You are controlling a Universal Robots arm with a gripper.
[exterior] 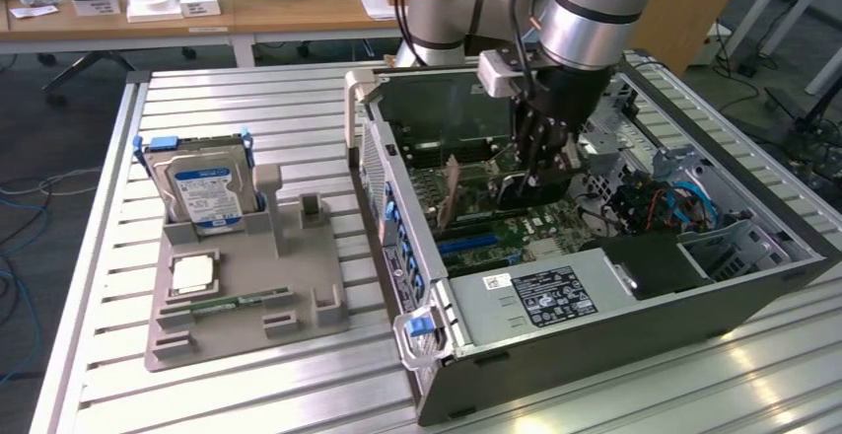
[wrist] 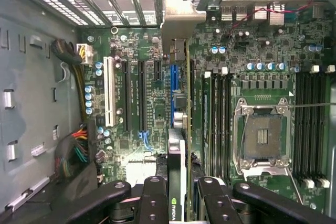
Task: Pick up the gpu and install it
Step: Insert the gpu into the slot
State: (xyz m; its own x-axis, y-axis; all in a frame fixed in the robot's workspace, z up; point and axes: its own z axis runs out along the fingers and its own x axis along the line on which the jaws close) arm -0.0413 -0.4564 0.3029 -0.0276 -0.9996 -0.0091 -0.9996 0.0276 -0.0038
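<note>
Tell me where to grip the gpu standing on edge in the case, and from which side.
Pinch the gpu across its flat faces, coming down from above the case: it stands on edge over the motherboard, thin edge up. The gripper holds it so.

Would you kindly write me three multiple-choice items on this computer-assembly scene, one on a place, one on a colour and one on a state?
1. Where does the hard drive stand?
A. In the grey fixture, at the exterior view's left of the case.
B. Inside the case.
C. On the wooden desk.

2. What colour is the latch at the case's near corner?
A. Red.
B. Blue.
C. Yellow.

3. How is the gpu?
A. Flat on the fixture.
B. Held on edge by the gripper over the motherboard.
C. Lying on the table.

Answers: 1 A, it stands upright in the fixture; 2 B, the tab is blue; 3 B, fingers clamp both its sides.
</note>
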